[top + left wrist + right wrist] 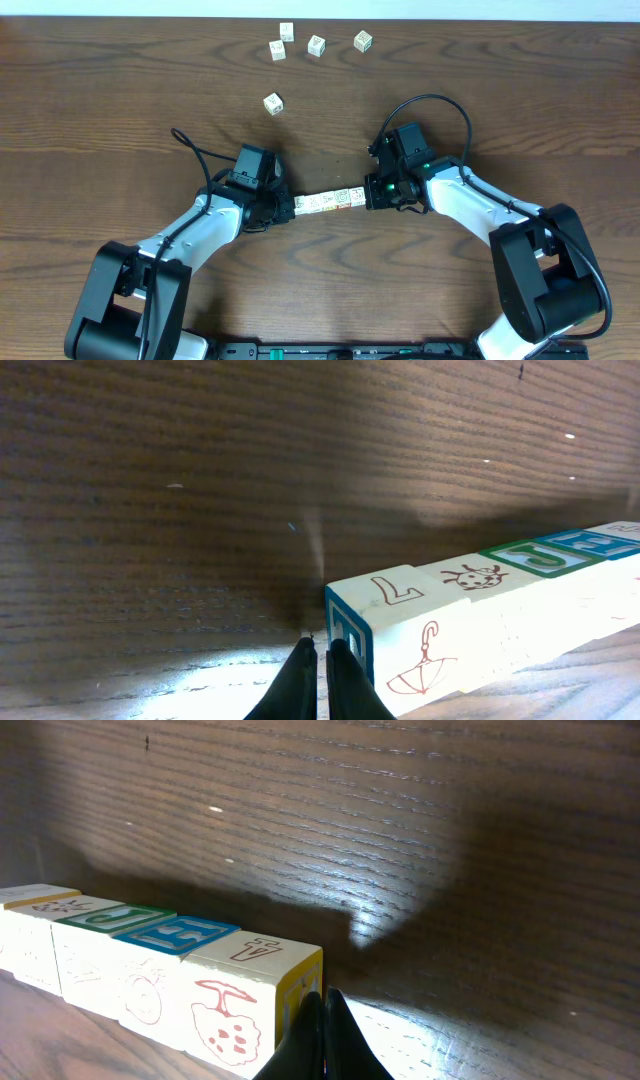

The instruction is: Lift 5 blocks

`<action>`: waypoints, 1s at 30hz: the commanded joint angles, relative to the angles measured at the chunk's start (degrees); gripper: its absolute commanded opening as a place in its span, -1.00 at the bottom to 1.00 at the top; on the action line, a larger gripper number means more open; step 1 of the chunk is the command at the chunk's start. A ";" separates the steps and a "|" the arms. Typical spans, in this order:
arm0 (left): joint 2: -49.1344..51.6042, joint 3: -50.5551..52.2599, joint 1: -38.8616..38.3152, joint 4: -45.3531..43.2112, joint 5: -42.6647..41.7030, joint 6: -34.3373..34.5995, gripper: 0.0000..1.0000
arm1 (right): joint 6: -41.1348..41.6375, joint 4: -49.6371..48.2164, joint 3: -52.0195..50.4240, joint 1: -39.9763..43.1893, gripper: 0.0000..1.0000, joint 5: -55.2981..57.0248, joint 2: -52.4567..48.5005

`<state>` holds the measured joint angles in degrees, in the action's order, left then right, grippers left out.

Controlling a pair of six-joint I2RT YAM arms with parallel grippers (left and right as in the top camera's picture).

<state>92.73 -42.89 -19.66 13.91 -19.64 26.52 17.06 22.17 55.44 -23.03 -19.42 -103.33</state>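
Several cream blocks with printed coloured faces form one tight row (330,200) end to end between my two grippers. My left gripper (286,208) is shut, its tips (322,650) pressing the row's blue-edged end block (400,640). My right gripper (370,196) is shut too, its tips (322,1000) against the yellow-edged end block (250,1000) with a red mushroom print. Nothing sits between either pair of fingers. The row (120,945) is squeezed from both ends. I cannot tell whether it touches the table.
Loose cubes lie at the far side of the wooden table: a cluster (287,31), (277,49), (316,45), one to their right (363,41), and one nearer (273,103). Both arms reach in from the front edge.
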 commanded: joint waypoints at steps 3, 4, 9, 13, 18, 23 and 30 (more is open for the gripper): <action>0.20 -0.83 -0.20 0.04 -0.42 -1.18 -0.86 | -1.07 -0.35 0.07 0.44 -0.98 -3.30 1.11; 0.20 -0.83 -0.20 0.04 -0.55 -1.18 -0.86 | -1.07 -0.37 0.07 0.44 -0.98 -3.69 1.11; 0.20 -0.83 -0.20 -0.20 -0.74 -1.25 -0.86 | -1.07 -0.44 0.07 0.26 -0.98 -5.07 1.11; 0.20 -0.83 -0.20 -0.85 -2.99 -3.37 -0.86 | -1.07 -0.76 0.07 -0.87 -0.98 -5.09 1.11; 0.20 -0.83 -0.20 -1.49 -3.34 -3.37 -0.86 | -1.05 -1.22 0.07 -2.60 -0.98 -5.09 1.11; 0.20 -0.83 -0.20 -1.62 -4.00 -3.69 -0.85 | -1.05 -1.66 0.07 -3.93 -0.98 -5.03 1.11; 0.20 -0.83 -0.20 -2.16 -5.27 -3.78 -0.86 | -0.79 -2.08 0.07 -4.09 -0.98 -5.11 1.11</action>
<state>92.73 -42.89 -18.96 13.17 -19.11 23.79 16.91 20.91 55.44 -24.95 -17.80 -103.33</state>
